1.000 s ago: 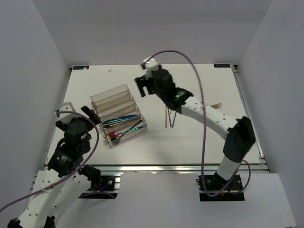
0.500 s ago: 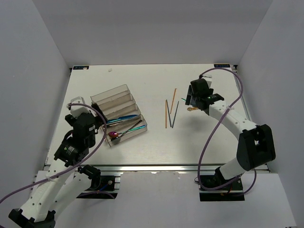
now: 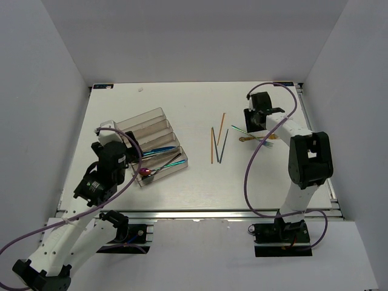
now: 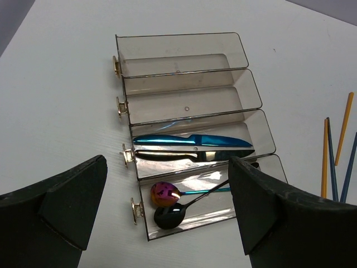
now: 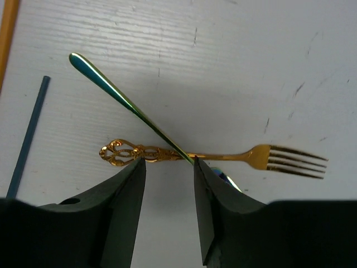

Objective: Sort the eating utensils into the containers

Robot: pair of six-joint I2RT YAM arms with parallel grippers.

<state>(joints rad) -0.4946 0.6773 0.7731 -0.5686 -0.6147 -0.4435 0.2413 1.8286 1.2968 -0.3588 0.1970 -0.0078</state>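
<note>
The clear organiser tray (image 3: 141, 119) lies at the left (image 4: 184, 51). Its two nearer compartments hold a blue knife (image 4: 192, 139), a dark knife (image 4: 189, 156), a purple spoon (image 4: 163, 192) and a black spoon (image 4: 170, 216). My left gripper (image 3: 133, 153) hangs open and empty above the tray's near end (image 4: 166, 173). My right gripper (image 3: 253, 128) is open, its fingertips either side of where a gold fork (image 5: 223, 155) and a green-blue utensil (image 5: 128, 106) cross (image 5: 169, 167). Both lie on the table.
Orange chopsticks (image 3: 211, 145) and blue chopsticks (image 3: 224, 144) lie loose mid-table, left of the right gripper. One orange chopstick (image 3: 222, 120) lies a little farther off than the others. A blue chopstick (image 5: 30, 134) shows at the right wrist view's left edge. The tray's two far compartments hold nothing.
My right arm has swung from beside the tray across to the right and come down over the gold fork. My left gripper has moved down closer to the tray.
</note>
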